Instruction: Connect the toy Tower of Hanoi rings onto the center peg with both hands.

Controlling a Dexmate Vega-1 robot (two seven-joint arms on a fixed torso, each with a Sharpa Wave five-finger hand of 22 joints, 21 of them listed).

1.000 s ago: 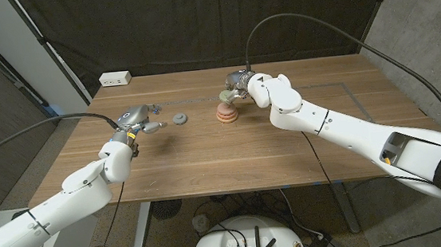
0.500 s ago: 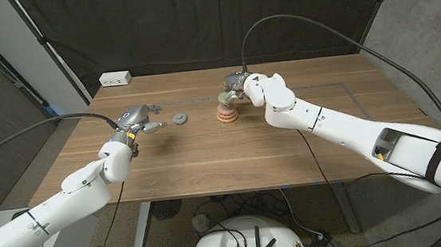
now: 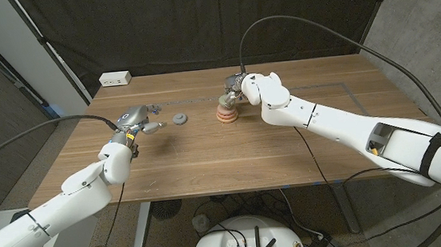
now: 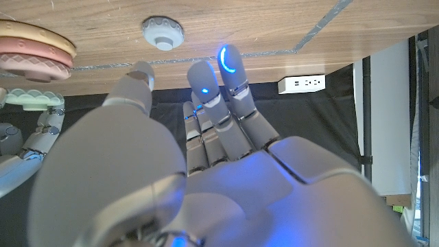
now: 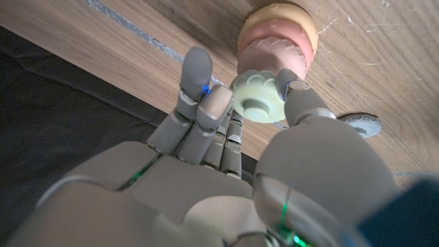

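**Green ring held over the stack**

The right hand (image 5: 206, 171) pinches a pale green ring (image 5: 257, 97) above the stacked rings (image 3: 225, 114), perhaps touching them. The left hand (image 3: 134, 120) hovers, fingers (image 4: 230, 75) spread, near a grey ring (image 3: 179, 118) on the bench (image 3: 232, 158).

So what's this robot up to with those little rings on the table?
It is stacking toy rings. Its right hand holds a pale green ring between thumb and fingers, just above a small stack of pinkish rings at the far middle of the wooden table. One grey ring lies loose on the wood to the stack's left. The left hand hovers near that grey ring, fingers apart, holding nothing.
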